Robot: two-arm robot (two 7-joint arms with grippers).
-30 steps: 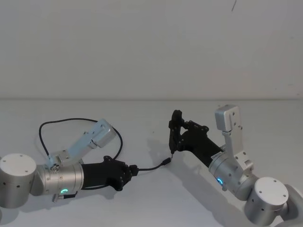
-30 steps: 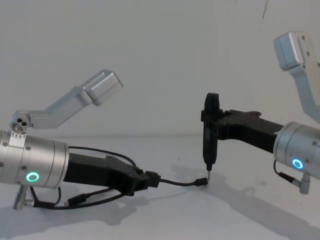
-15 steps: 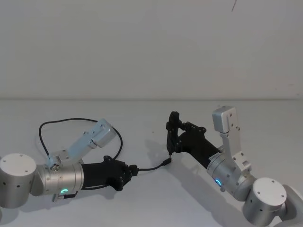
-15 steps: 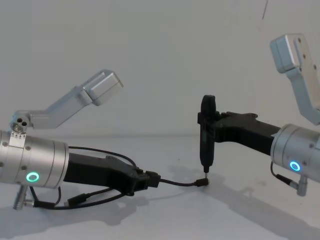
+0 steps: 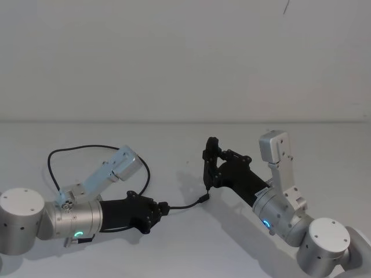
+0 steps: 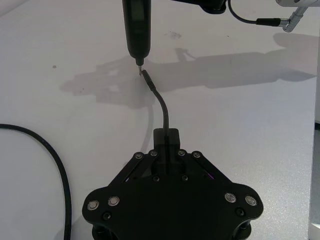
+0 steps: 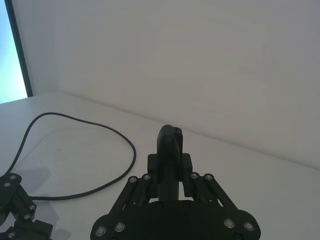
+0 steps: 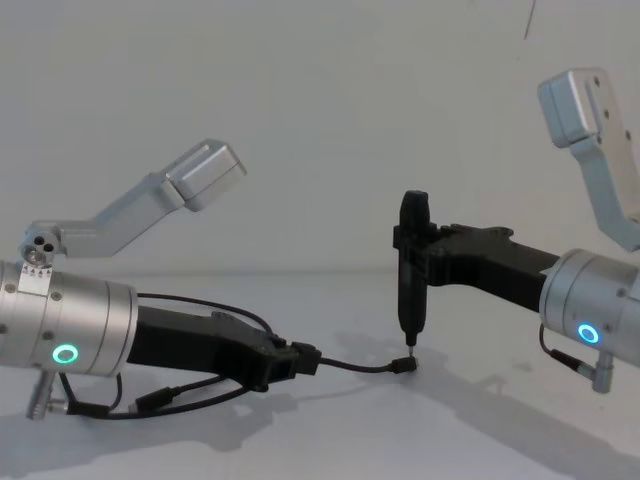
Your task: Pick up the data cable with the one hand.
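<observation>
The white table (image 5: pixel 191 243) carries both arms. The left gripper (image 5: pixel 157 209) lies low and nearly flat at the near left, reaching right, its jaws clamped on the data cable (image 5: pixel 87 148) close to one end. The cable's loop trails far left behind it, and the short free end with its plug (image 8: pixel 402 366) pokes right. The right gripper (image 8: pixel 411 300) reaches in from the near right, holding a slim black tool (image 6: pixel 135 27) upright, pin tip just above the plug.

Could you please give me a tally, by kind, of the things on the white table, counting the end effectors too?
Long thin black data cable: 1
Black end effectors: 2, left gripping the cable near one end, right holding a slim black pin-tipped tool
Total: 3
</observation>
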